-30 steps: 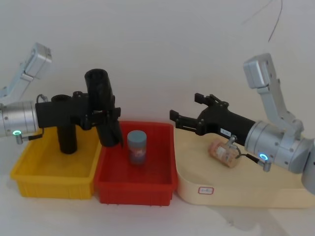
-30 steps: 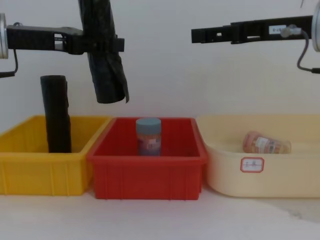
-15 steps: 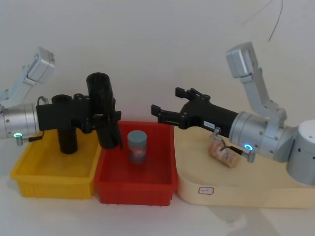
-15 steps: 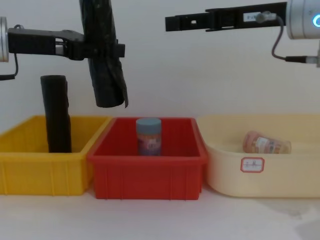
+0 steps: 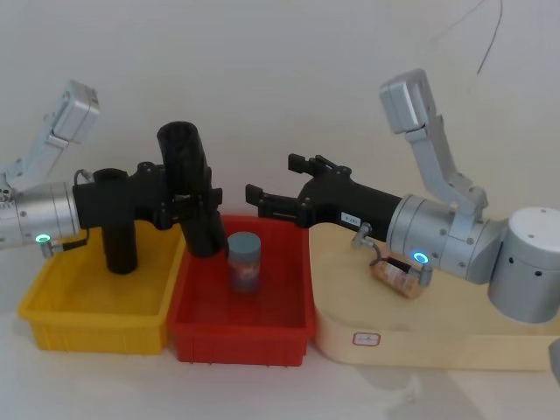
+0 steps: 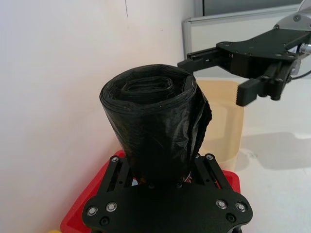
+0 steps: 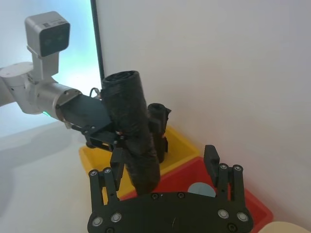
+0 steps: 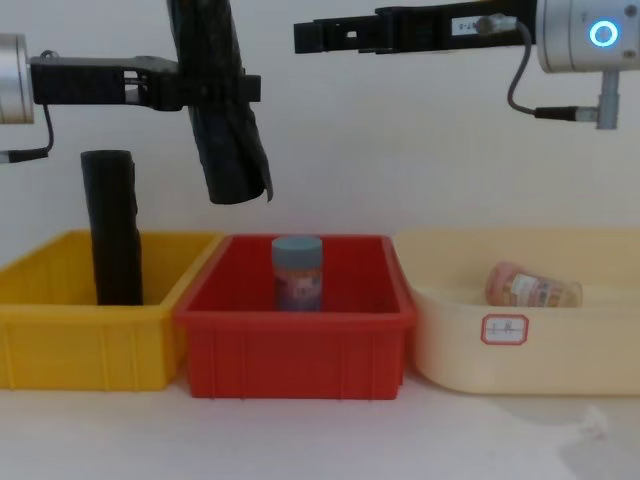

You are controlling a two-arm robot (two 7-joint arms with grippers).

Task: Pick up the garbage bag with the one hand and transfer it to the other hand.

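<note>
Garbage bag (image 5: 188, 188), a glossy black cylindrical roll of plastic, hangs tilted in the air over a white tabletop (image 5: 350, 394), its lower end leaning toward the robot's right, above the place where two bins meet and clear of both. On the tabletop, at the right, sits a wide cream plastic tray with rounded corners (image 5: 420, 337); at the left is a yellow rectangular plastic bin (image 5: 96, 332), and touching its side, between it and the tray, a red rectangular plastic bin (image 5: 241, 337). The silver left arm with the green-teal ring light reaches in from the left, and its black two-finger left end effector (image 5: 185, 207) is clamped across the roll's middle. The silver right arm with the blue ring light reaches in from the right; its black right end effector (image 5: 271, 179) has its fingers apart, the tips just beside the roll's upper part and not touching it. A plain black roll (image 5: 118, 227) stands upright in the yellow bin. A blue-grey lidded jar (image 5: 244, 261) stands upright in the red bin. A pinkish bottle (image 5: 398, 276) lies on its side in the cream tray, whose front wall carries a small red-bordered white tag (image 5: 367, 339).
</note>
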